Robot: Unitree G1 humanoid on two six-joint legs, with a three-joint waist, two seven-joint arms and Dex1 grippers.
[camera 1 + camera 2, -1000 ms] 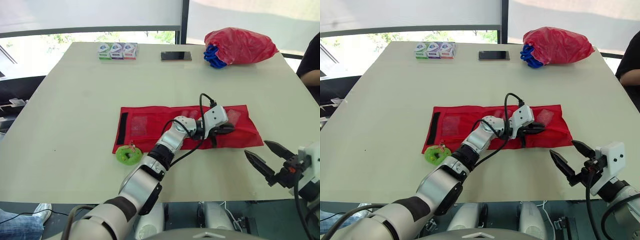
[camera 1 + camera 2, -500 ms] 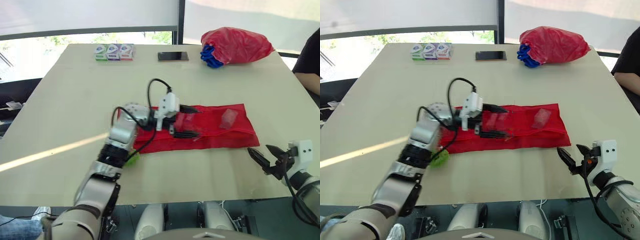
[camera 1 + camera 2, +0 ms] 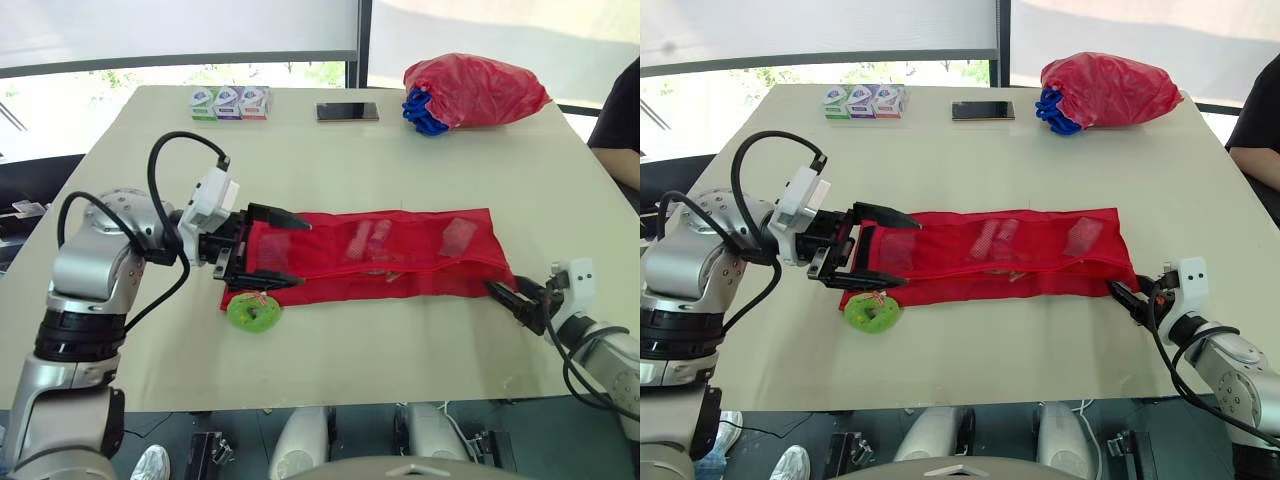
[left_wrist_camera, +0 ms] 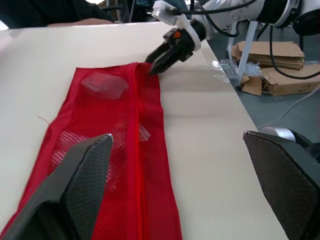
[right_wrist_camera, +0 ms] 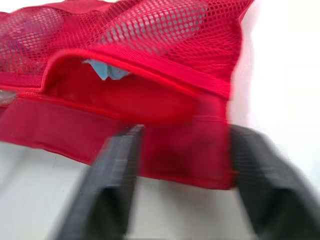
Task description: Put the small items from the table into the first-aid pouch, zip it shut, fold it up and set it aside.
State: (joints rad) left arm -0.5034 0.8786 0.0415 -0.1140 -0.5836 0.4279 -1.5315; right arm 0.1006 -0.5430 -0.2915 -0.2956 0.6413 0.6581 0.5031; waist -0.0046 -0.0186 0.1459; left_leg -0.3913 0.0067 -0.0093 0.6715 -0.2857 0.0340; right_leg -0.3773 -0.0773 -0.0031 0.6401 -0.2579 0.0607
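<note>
Left gripper: jaws spread wide, one finger over the far edge of the pouch, the other over its near part; the pouch's left end lies between them, not pinched; the fingers partly cover that end, so its edge is hard to read.

Right gripper: jaws apart in the right wrist view, with the pouch's right end corner lying flat between them; they are blurred there, so I cannot tell whether they touch the cloth.

Pouch: one, red mesh, flat and unfolded on the near middle of the table; long axis runs left to right, reaching from one gripper to the other; mouth gapes at the right end; a pale blue scrap sits just inside, cut off by the lip.

Packets seen through the mesh: four pale ones counted; one near the left end, two side by side mid-pouch, one nearer the right end; contents unreadable.

Green ring: one, on the table outside the pouch, just beside its near left corner and close to the left gripper's near finger; a small reddish bit on top, too small to name.

Far edge of the table: three small boxes in a row; one phone; one red bag with something blue at its mouth.

Person's arm: cut off by the right edge.
</note>
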